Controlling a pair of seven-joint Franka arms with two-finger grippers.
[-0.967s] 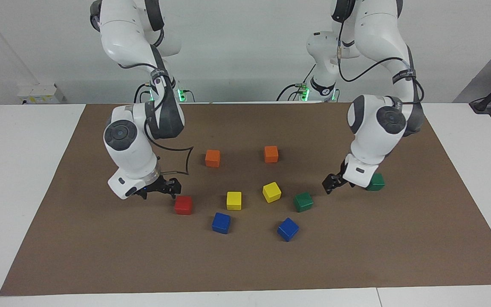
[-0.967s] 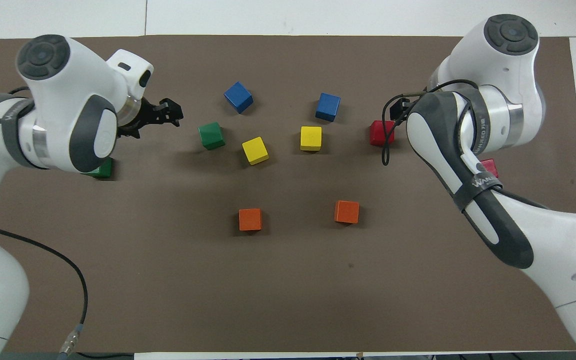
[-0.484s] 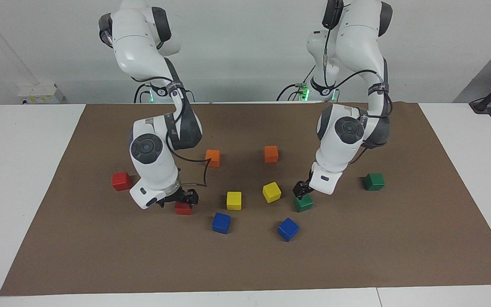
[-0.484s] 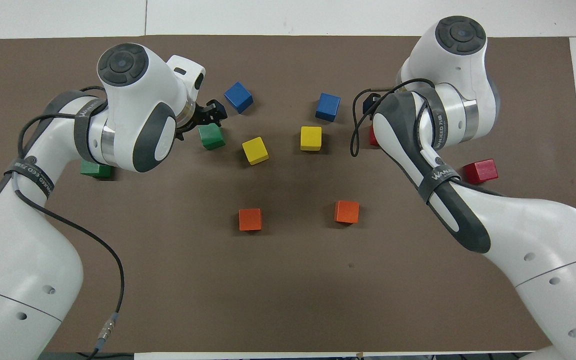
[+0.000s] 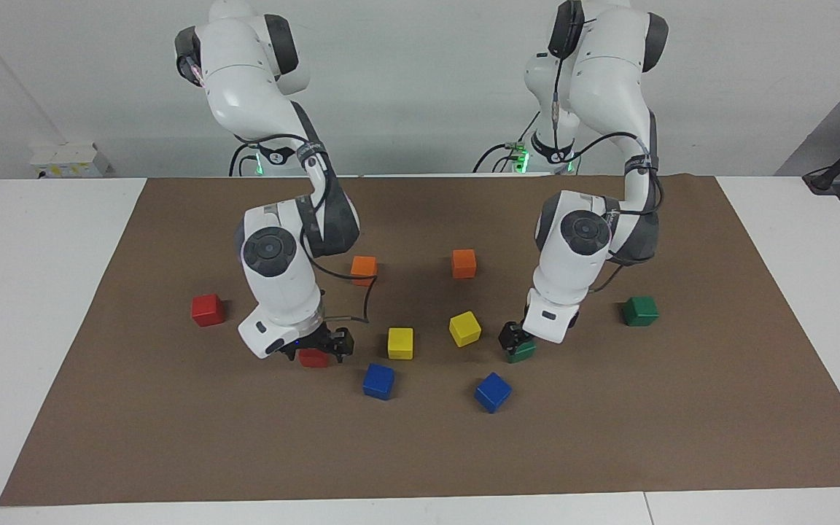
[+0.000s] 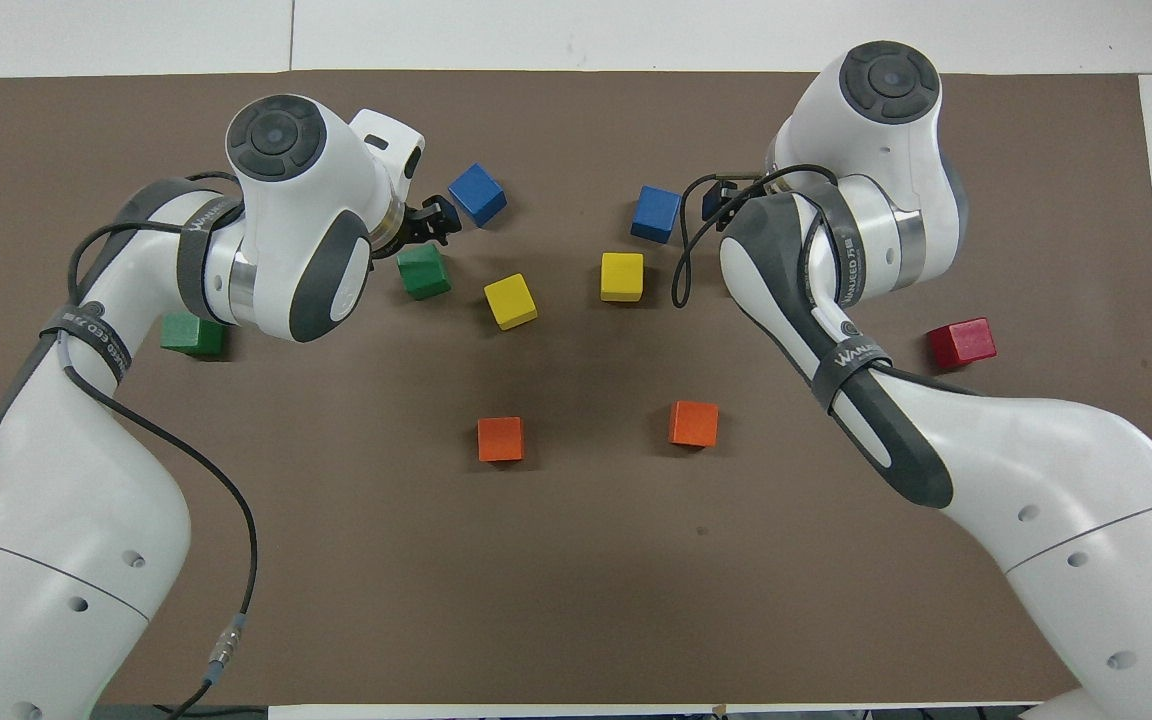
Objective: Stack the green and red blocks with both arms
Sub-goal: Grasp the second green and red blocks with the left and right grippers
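Brown mat (image 5: pixel 172 437), items across the facing view:

- Red block (image 5: pixel 207 310): loose, toward the right arm's end.
- Right gripper (image 5: pixel 316 347): over a second red block (image 5: pixel 312 358), fingers open above it; not gripping it.
- Blue cubes (image 5: pixel 378 380) (image 5: pixel 492 391): farthest from the robots.
- Yellow cubes (image 5: pixel 400 343) (image 5: pixel 465 328): mid-mat.
- Orange cubes (image 5: pixel 364 269) (image 5: pixel 464 263): nearest the robots.
- Left gripper (image 5: pixel 512 337): above a green block (image 5: pixel 520 352), tips clear of its top; jaws open.
- Second green block (image 5: pixel 640 310): loose, toward the left arm's end.
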